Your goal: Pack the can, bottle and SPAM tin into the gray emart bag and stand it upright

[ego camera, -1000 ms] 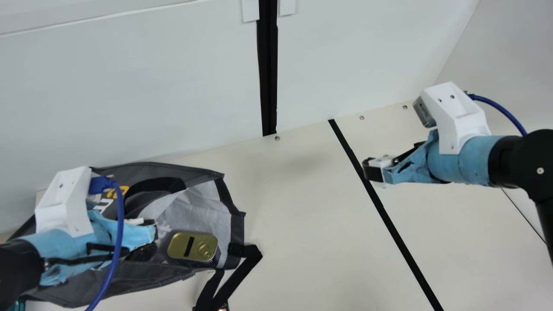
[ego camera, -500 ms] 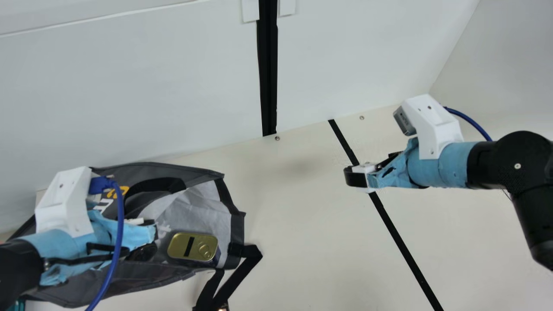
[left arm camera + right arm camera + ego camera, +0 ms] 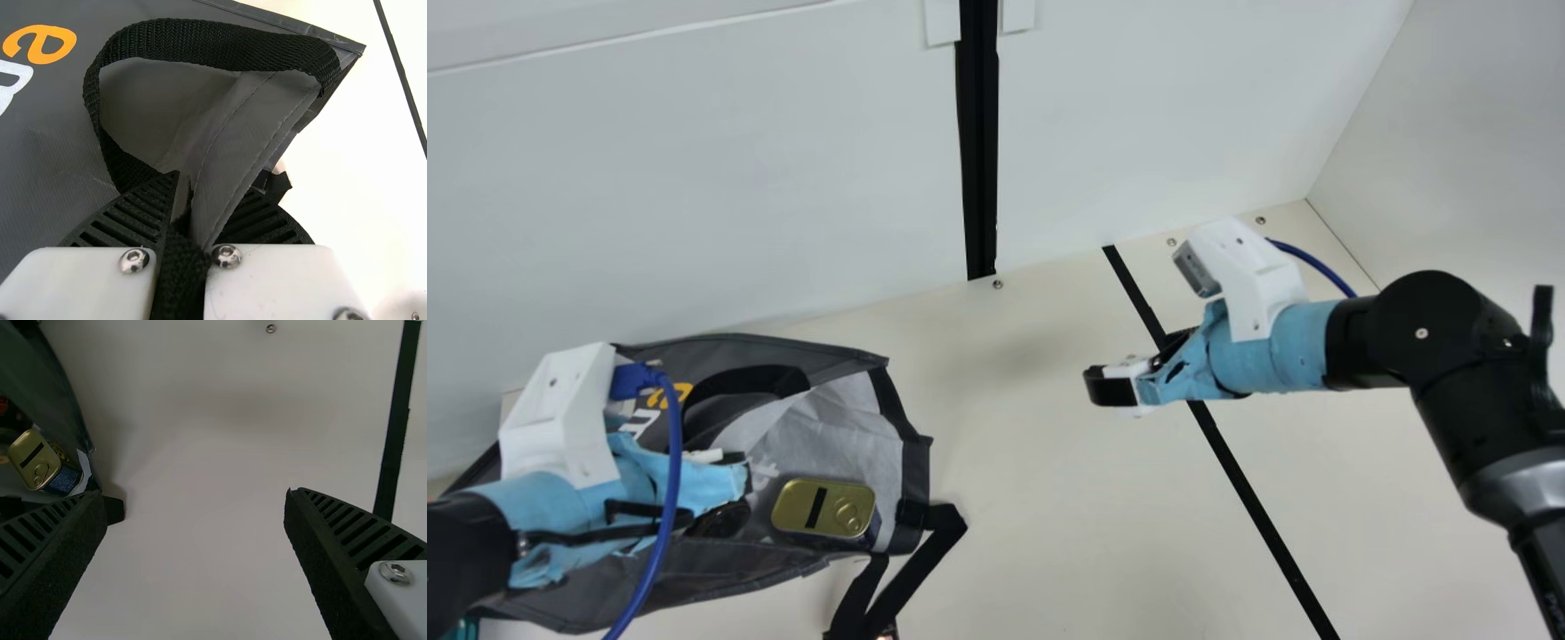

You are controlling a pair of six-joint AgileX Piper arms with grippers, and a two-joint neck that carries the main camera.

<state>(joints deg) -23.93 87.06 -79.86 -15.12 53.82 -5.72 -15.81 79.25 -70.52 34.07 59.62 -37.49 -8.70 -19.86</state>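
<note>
Gray fabric bag [image 3: 845, 427], partly hidden behind left gripper [image 3: 720, 484], fingers gripping its edge; rectangular gold-lidded tin [image 3: 793, 507]; right gripper [image 3: 1110, 388], fingers spread.

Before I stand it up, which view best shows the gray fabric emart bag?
The main view: it shows most of the bag, with the gold-lidded tin inside, though the left arm covers part. The left wrist view has a black webbing loop and fabric pinched in the left gripper; the right wrist view catches one end with the tin.
</note>
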